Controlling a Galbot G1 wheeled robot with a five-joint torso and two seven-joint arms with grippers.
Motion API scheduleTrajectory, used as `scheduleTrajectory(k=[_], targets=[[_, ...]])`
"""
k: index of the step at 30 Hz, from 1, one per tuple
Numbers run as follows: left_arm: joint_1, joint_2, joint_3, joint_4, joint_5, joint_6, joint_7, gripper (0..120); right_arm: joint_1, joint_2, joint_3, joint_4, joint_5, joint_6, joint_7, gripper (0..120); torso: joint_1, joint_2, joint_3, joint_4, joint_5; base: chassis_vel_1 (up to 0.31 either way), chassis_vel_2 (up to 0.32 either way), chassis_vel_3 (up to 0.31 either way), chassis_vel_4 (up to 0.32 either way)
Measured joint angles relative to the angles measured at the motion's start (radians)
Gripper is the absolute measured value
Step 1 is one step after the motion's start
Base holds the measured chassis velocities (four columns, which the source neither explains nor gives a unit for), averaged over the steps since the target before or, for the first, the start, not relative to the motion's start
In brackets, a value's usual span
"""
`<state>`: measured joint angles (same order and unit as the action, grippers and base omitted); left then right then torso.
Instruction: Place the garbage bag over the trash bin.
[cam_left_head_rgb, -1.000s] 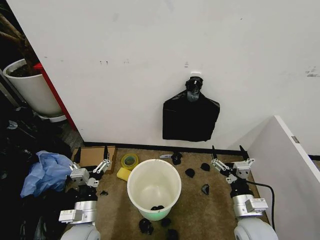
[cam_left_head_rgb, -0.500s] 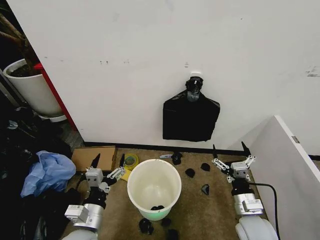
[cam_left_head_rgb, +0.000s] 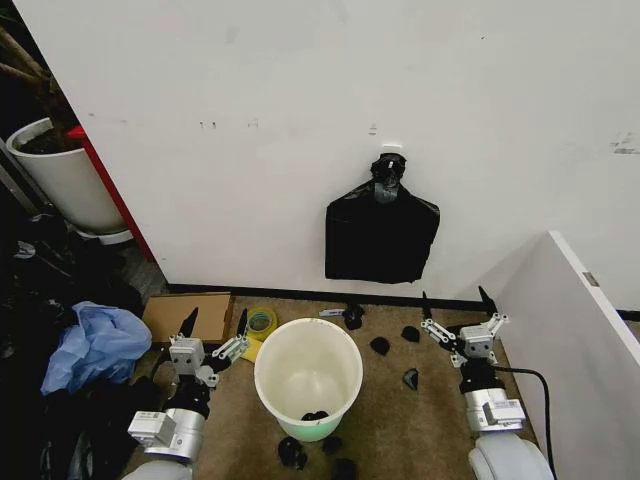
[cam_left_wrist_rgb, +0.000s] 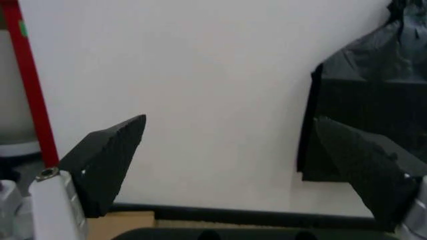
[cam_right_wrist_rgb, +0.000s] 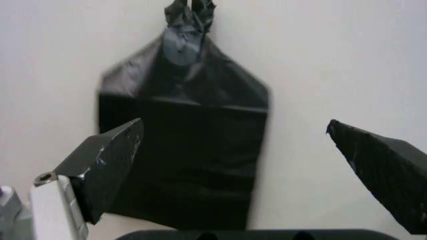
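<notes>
The trash bin (cam_left_head_rgb: 345, 352), a round cream-white bucket with a pale green base, stands on the brown floor between my two arms, with small black scraps at its bottom. The garbage bag is in view. My left gripper (cam_left_head_rgb: 217, 317) is open just left of the bin's rim, fingers pointing up toward the wall. The right gripper (cam_left_head_rgb: 454, 297) is open to the bin's right, apart from it. The flat black bag with a knotted top (cam_left_head_rgb: 380, 235) hangs on the wall beyond; it shows past the open left gripper (cam_left_wrist_rgb: 230, 120) and between the fingers of the open right gripper (cam_right_wrist_rgb: 233, 122).
Black scraps (cam_left_head_rgb: 380, 346) lie around the bin. A yellow tape roll (cam_left_head_rgb: 260, 322), a yellow sponge (cam_left_head_rgb: 246, 348) and cardboard (cam_left_head_rgb: 186, 314) sit at its left. Blue cloth (cam_left_head_rgb: 95, 345) and a white planter pot (cam_left_head_rgb: 65, 180) are farther left. A white partition (cam_left_head_rgb: 575, 330) stands at right.
My left gripper has moved right from over the cardboard to beside the bin's rim. The right gripper has barely shifted. The bin and the hanging bag have not moved.
</notes>
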<state>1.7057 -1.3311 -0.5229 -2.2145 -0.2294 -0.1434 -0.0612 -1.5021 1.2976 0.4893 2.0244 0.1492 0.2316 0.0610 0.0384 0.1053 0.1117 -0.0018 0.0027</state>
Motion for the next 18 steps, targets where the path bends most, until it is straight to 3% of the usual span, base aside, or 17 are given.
scheduleTrajectory(k=[1,2,4,7,8,13,18], targets=[[-0.022,0.001,0.006,0.005,-0.003,0.001,-0.001,100,0.042,-0.021,-0.010,-0.012,0.148,-0.021,-0.009,100,0.000,0.000,0.000,0.0011,0.0002,0.000,0.000,0.000,0.000],[-0.022,0.001,0.006,0.005,-0.003,0.001,-0.001,100,0.042,-0.021,-0.010,-0.012,0.148,-0.021,-0.009,100,0.000,0.000,0.000,0.0011,0.0002,0.000,0.000,0.000,0.000],[-0.043,-0.001,0.011,0.014,-0.007,0.002,-0.003,100,0.120,-0.044,-0.023,-0.061,0.335,-0.031,-0.018,100,0.000,0.000,0.000,-0.0010,-0.0007,0.000,0.000,0.000,0.000],[-0.034,-0.004,0.003,0.019,-0.020,-0.012,-0.003,100,0.270,-0.063,-0.065,-0.179,0.531,-0.029,-0.045,100,0.000,0.000,0.000,-0.0001,0.0001,0.000,0.000,0.000,0.000],[-0.034,-0.004,0.003,0.019,-0.020,-0.012,-0.003,100,0.270,-0.063,-0.065,-0.179,0.531,-0.029,-0.045,100,0.000,0.000,0.000,-0.0001,0.0001,0.000,0.000,0.000,0.000],[-0.059,0.019,-0.035,0.057,-0.098,-0.088,0.043,100,0.468,-0.042,-0.156,-0.340,0.851,-0.023,-0.205,100,0.000,0.000,0.000,-0.0001,-0.0001,0.000,0.000,0.000,0.000],[-0.078,0.020,-0.043,0.062,-0.130,-0.085,0.043,100,0.565,0.010,-0.191,-0.404,1.011,-0.012,-0.296,100,0.000,0.000,0.000,-0.0001,-0.0002,0.000,0.000,0.000,0.000]])
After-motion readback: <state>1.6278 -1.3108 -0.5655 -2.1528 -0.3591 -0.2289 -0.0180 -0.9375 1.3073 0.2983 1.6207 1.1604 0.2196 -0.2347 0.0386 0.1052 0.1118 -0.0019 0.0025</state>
